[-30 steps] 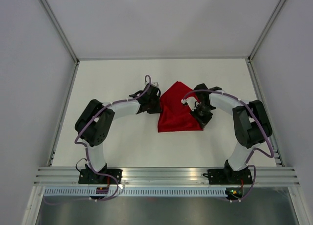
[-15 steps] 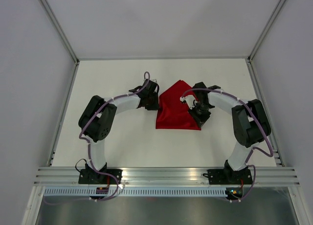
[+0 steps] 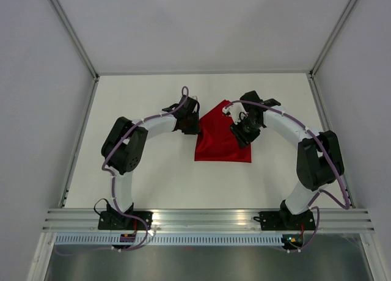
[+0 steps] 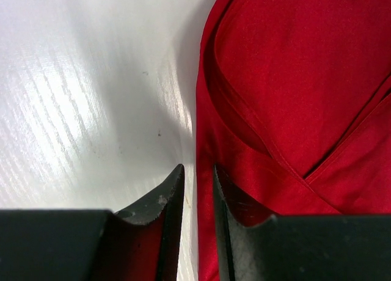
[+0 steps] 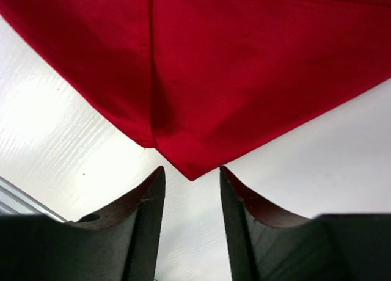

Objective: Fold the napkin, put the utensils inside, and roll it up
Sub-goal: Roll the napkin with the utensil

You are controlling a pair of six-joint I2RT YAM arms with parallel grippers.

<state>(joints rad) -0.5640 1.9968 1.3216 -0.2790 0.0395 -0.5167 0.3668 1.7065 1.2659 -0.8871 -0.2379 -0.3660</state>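
Napkin (image 3: pixel 220 143) lies on the white tabletop (image 3: pixel 153 171) between the two arms, toward the far middle, and it is already doubled over itself. The left wrist view shows red layers overlapping with their hems crossing. From above, its outline has a straight near edge and a point at the far side. No utensils show in any view.

Folding looks to be the step in hand. To do it well, take only the top layer at a corner and lift it low. Carry it across until the edges meet, while the other tool pins the opposite side (thin cloth will likely slide on so smooth a surface). Flatten each crease before anything is laid inside, or the roll will probably come out lopsided.

The left tool (image 4: pixel 197 168) sits at the napkin's left edge with its fingers a narrow slit apart. One finger is over bare tabletop and the other over the red hem, with nothing pinched between them. The right tool (image 5: pixel 191 169) is at the napkin's right side, fingers clearly apart. A corner of the cloth points into the gap just ahead of the tips, unclamped.
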